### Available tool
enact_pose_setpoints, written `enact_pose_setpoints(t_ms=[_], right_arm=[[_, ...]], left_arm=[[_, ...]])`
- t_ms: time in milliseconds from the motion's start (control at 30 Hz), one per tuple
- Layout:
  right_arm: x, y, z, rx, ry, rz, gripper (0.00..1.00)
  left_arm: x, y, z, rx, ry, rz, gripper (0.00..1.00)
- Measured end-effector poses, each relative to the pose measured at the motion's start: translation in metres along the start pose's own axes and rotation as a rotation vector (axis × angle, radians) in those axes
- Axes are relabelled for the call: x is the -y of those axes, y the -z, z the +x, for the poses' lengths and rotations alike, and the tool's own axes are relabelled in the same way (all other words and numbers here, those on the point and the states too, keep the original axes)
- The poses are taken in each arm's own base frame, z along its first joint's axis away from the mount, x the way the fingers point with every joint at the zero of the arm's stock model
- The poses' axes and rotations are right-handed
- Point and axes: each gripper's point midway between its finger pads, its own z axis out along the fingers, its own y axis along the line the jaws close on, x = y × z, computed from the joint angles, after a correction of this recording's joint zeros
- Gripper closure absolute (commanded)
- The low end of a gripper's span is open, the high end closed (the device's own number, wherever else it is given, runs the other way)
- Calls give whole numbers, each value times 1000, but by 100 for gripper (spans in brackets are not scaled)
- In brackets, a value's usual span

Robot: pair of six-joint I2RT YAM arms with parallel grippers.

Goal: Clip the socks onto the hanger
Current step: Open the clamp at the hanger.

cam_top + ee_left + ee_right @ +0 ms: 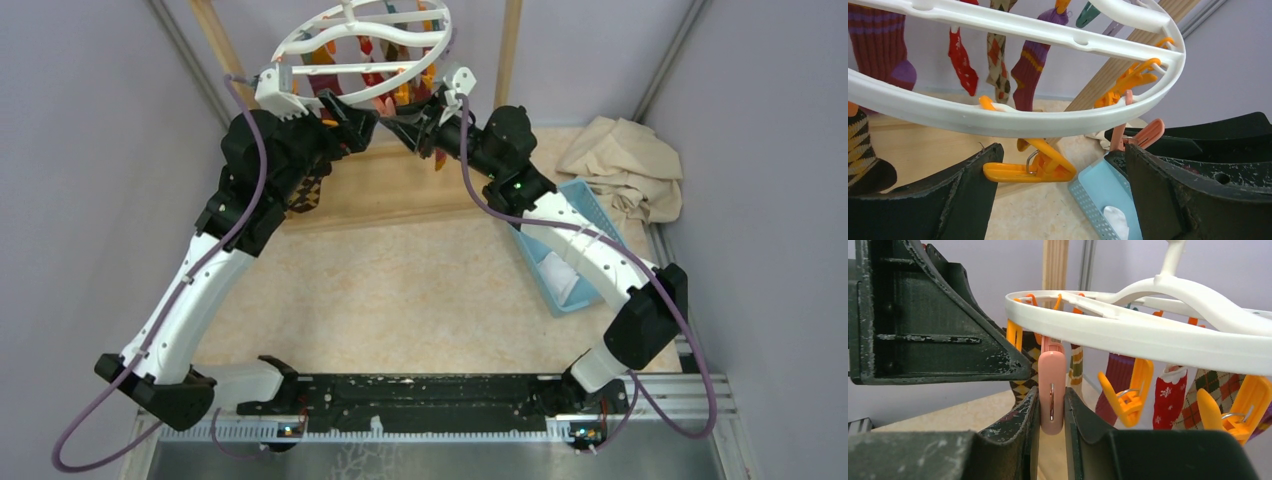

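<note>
Hanging at the far side of the scene between the uprights of a wooden frame (pixel 512 50), the hanger (pixel 300 40) is a white ring with crossbars and sits above the desk (pixel 400 290). Both arms reach up to its near edge. Several socks (pixel 962 60) dangle from it. The left wrist view shows a red one with white flecks, a brown diamond-check one, a purple one with a yellow band and a dark red striped one.

The right pincer (pixel 1052 395) is closed on a pink peg (pixel 1051 390) that hangs from the rim of the ring, one finger pressed against each flat side. The peg stands upright between them, its wire spring facing the camera. Whether the squeeze has parted the peg's lower end is probably not something this angle can settle.

The left pincer (pixel 1060 155) is spread wide just under the rim and grips nothing. An orange peg (pixel 1023 170) lies tilted in the gap between its fingers — close to the left finger, though I cannot tell whether it touches. The pink peg shows beyond the other finger, just beside it.

Below and to the right, a light blue basket (pixel 590 210) rests on the desk with something white inside, and a crumpled beige cloth (pixel 625 165) lies at its far end — touching it, as far as the top view shows.
</note>
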Motion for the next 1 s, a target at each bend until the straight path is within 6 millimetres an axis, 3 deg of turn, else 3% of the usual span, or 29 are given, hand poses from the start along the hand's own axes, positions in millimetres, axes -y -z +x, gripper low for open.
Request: enact_pose_setpoints(t_ms=[267, 500, 600, 833, 1000], right_arm=[[-2, -1, 1, -3, -1, 2, 100], [-3, -2, 1, -2, -6, 8, 100], [-8, -3, 1, 0, -11, 5, 100], [-20, -8, 0, 2, -19, 0, 100], [-20, -8, 3, -7, -22, 3, 100]], left_arm=[[8, 24, -5, -17, 29, 29, 4], [38, 57, -18, -26, 131, 156, 3], [45, 54, -18, -25, 154, 197, 3], [49, 30, 5, -72, 191, 236, 3], [44, 19, 1, -26, 185, 220, 4]])
